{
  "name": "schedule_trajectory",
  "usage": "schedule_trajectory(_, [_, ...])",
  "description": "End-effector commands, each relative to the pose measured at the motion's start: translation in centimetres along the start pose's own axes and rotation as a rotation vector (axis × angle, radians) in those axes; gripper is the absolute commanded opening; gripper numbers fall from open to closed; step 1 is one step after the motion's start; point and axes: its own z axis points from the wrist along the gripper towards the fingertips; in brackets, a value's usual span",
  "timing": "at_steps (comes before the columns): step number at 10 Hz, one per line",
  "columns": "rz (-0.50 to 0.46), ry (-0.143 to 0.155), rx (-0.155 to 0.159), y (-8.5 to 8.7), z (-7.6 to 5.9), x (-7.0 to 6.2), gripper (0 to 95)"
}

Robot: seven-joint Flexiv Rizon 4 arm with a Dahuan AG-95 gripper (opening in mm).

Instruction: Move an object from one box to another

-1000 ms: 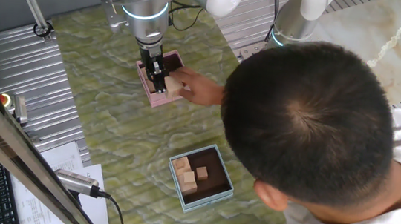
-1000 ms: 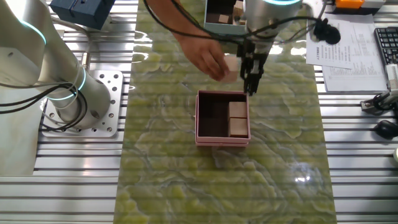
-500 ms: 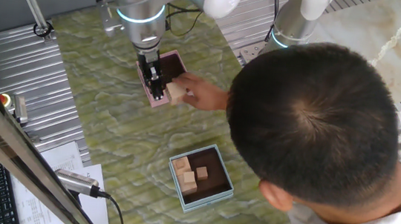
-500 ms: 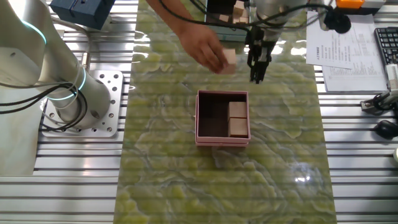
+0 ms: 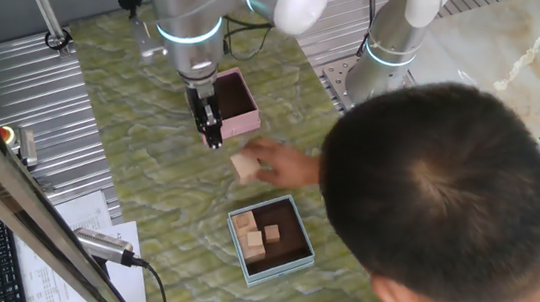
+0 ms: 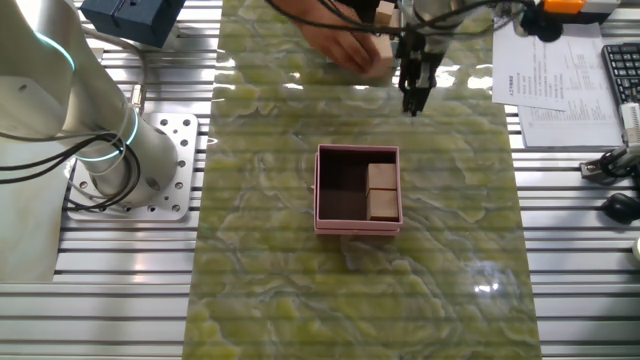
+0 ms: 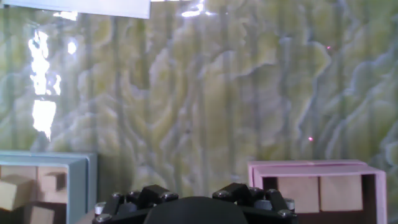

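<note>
A person's hand, not the gripper, now carries the cube toward the blue box.

At ten o'clock, the robot's black two-finger gripper (image 5: pixel 214 133) hangs empty beside the small square pink box (image 5: pixel 238 102); its fingers look close together, though I cannot tell if fully shut. It has drawn back off the box within the last second. At centre, the person's hand (image 5: pixel 279 162) holds the large pale tan wooden cube (image 5: pixel 244 165), lifted clear. At six o'clock waits the light-blue square box (image 5: pixel 271 240). Transfer looks half done.
</note>
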Motion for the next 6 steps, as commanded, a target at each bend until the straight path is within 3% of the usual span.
schedule_trajectory(1, [-0.006, 0.01, -0.101, 0.3, -0.3, -0.2, 76.0])
schedule_trajectory(4, [0.013, 0.016, -0.213, 1.7, -0.9, -1.4, 76.0])
schedule_trajectory(6, [0.031, 0.032, -0.206, 3.2, -1.3, -2.3, 76.0])
